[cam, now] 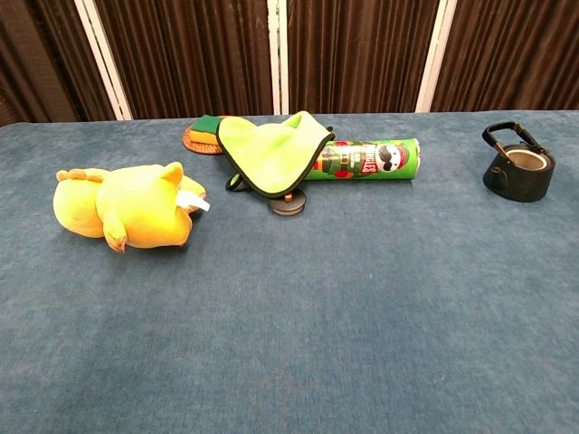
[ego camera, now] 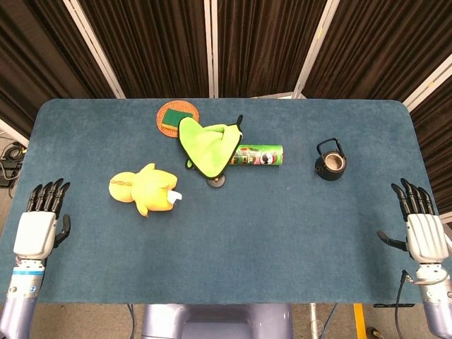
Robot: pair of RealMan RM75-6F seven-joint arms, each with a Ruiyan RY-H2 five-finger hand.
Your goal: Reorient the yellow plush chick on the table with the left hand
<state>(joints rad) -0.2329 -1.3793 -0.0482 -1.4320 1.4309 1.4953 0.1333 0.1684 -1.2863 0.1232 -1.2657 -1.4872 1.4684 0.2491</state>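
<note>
The plush chick point(ego camera: 145, 190) is lying on its side on the table point(ego camera: 282, 233), left of the green cloth point(ego camera: 207, 146); my left hand point(ego camera: 39, 226) is hovering released, fingers apart, well left of the chick; my right hand point(ego camera: 421, 229) is hovering released at the far right edge, below the kettle point(ego camera: 330, 162).

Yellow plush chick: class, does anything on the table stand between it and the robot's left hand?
Nothing visible does. In the head view, only bare blue table lies between the left hand and the yellow plush chick. The green cloth and the can lie beyond the chick, away from that hand.
</note>
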